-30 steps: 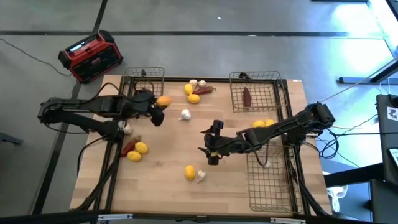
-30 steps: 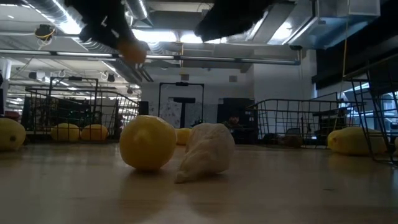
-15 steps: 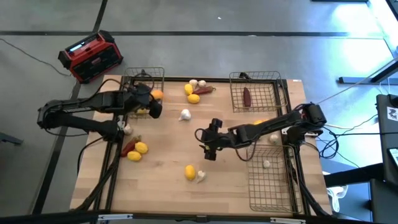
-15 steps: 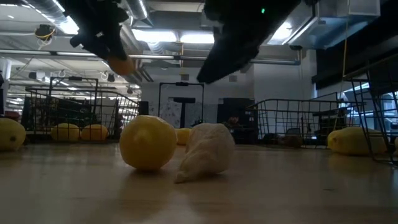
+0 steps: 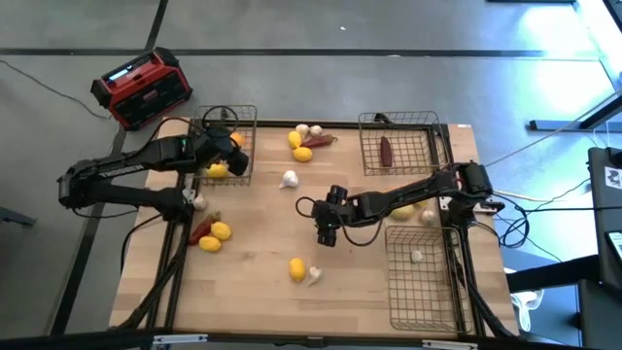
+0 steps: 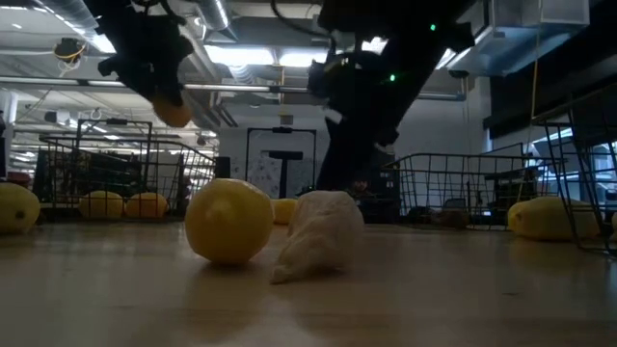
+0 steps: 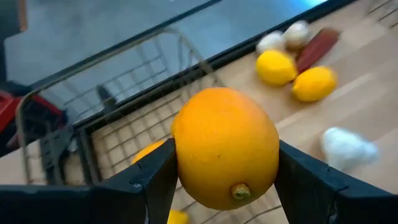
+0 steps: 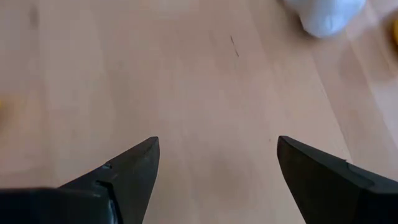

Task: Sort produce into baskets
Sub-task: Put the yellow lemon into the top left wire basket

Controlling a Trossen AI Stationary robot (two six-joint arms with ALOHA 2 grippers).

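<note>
Since a second ago the left hand (image 5: 231, 144) has carried its orange fruit (image 7: 225, 146) from beside the far-left basket (image 5: 225, 118) to over it; the left wrist view shows the fingers pinching it above the mesh. Meanwhile the right hand (image 5: 325, 231), fingers spread and empty, has come down lower over bare surface (image 8: 205, 112), a garlic bulb (image 8: 325, 14) ahead.

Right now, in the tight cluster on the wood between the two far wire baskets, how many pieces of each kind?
Round yellow lemon-like fruits: 2
White knobbly garlic-like bulbs: 2
Dark red elongated piece: 1
Total: 5
</note>
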